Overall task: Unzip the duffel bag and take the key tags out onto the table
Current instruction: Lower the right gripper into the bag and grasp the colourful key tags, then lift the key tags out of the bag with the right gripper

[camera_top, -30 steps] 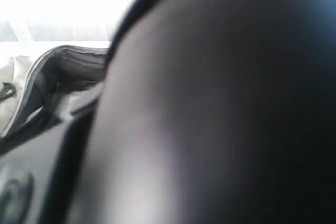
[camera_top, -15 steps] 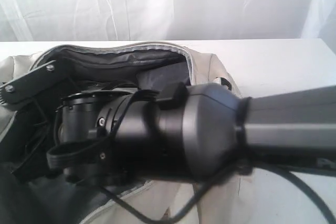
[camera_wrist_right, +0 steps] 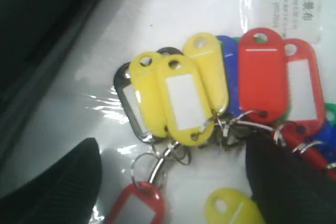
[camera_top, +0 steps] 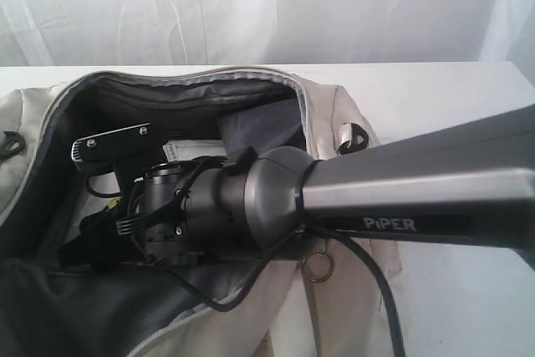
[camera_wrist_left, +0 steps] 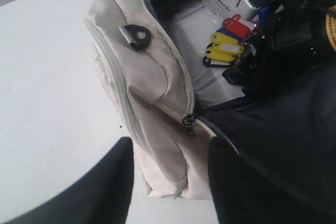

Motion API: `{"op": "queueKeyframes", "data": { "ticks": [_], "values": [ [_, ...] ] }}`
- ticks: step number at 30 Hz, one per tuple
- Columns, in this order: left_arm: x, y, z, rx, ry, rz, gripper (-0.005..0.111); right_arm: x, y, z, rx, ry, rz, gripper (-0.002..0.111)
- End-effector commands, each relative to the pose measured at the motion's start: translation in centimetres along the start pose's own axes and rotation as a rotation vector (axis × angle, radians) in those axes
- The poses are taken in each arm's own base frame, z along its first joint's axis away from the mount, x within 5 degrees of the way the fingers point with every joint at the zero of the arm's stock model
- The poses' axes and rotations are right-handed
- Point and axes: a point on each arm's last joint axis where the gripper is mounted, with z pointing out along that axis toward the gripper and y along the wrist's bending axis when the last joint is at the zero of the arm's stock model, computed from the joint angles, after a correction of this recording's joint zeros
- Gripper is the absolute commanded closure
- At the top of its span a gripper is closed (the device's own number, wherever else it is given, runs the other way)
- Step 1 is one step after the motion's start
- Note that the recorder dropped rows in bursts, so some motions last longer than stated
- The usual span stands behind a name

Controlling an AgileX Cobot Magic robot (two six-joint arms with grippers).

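The cream duffel bag lies unzipped on the white table, its dark grey lining showing. My right gripper reaches deep inside it from the right. In the right wrist view this gripper is open, its two black fingers either side of the key tags, a bunch of yellow, red, blue and black tags on metal rings. The left wrist view shows the key tags inside the bag. My left gripper hangs open over the bag's end, holding nothing.
The tags rest on a white plastic packet with printed text on the bag's floor. A metal ring zipper pull hangs on the bag's near side. A black strap loop sits on the bag's end. White curtain behind the table.
A second ago the right arm blocked the exterior view. It has since dropped and pushed further into the open bag.
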Motion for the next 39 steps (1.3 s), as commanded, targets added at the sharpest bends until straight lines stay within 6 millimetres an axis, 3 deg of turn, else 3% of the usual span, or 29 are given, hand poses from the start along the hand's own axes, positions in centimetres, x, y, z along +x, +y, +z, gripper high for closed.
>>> {"op": "queueKeyframes", "data": {
  "ticks": [1, 6, 11, 17, 26, 31, 39],
  "values": [
    [0.1, -0.1, -0.2, 0.005, -0.001, -0.007, 0.057, 0.9, -0.4, 2.2, 0.002, 0.031, 0.033, 0.048],
    [0.1, -0.1, -0.2, 0.005, -0.001, -0.007, 0.057, 1.3, -0.4, 2.9, -0.002, 0.042, 0.07, 0.077],
    [0.1, -0.1, -0.2, 0.005, -0.001, -0.004, 0.057, -0.5, -0.1, 1.6, -0.018, -0.008, 0.087, 0.109],
    [0.1, -0.1, -0.2, 0.005, -0.001, -0.004, 0.057, -4.2, -0.2, -3.4, -0.038, -0.137, 0.02, 0.108],
    [0.2, -0.1, -0.2, 0.007, 0.004, -0.005, 0.057, -8.2, -2.8, -13.6, 0.11, -0.275, -0.102, 0.108],
    [0.2, -0.1, -0.2, 0.01, 0.012, -0.005, 0.057, -9.1, -4.7, -19.0, 0.203, -0.32, -0.164, 0.108],
    [0.2, -0.1, -0.2, 0.01, 0.012, -0.003, 0.057, -8.8, -9.5, -26.6, 0.547, -0.311, -0.196, 0.108]
  ]
}}
